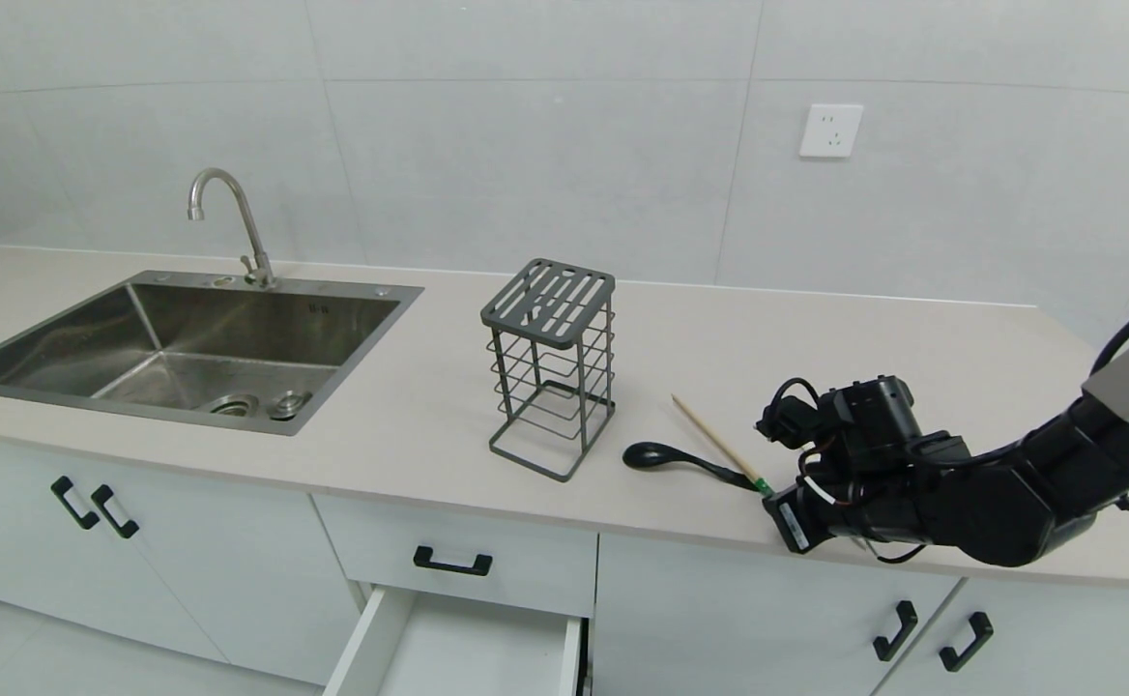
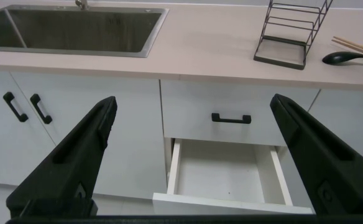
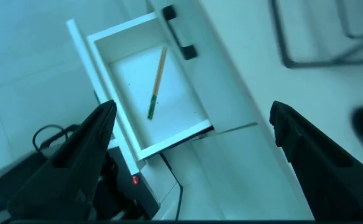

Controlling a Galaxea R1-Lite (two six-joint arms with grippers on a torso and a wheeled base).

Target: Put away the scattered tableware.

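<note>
A black spoon (image 1: 647,454) lies on the tabletop (image 1: 410,406) right of centre, with its bowl to the left and its handle running right and toward the near edge. A wooden chopstick (image 1: 719,441) lies slantwise just behind it. Its green-tipped end meets the spoon's handle near the tabletop's front edge.

The right tool (image 3: 192,111) sits just right of that green end, at the near edge of the tabletop. Its fingers are nearly closed with the chopstick between them.

A dark wire rack (image 1: 550,302) with a slotted top stands just left of the spoon. It is upright and apart from the spoon.

Farther left, a steel sink (image 1: 236,314) is sunk into the tabletop, with a curved faucet (image 1: 248,227) at its far rim. A white wall socket (image 1: 830,130) sits on the tiled wall, far right.

Below the rack, a closed drawer front with a black handle (image 1: 451,561) sits over an open drawer (image 1: 468,662), which stands out toward the near side. In the right wrist view a second chopstick (image 3: 157,81), also green-tipped, shows against this drawer's white floor.

The left tool (image 2: 194,102) is held above tabletop height in front of the cabinets, facing the two drawers. Its fingers are spread wide and hold nothing.

White cabinet doors with black handles flank the drawers on both sides.
</note>
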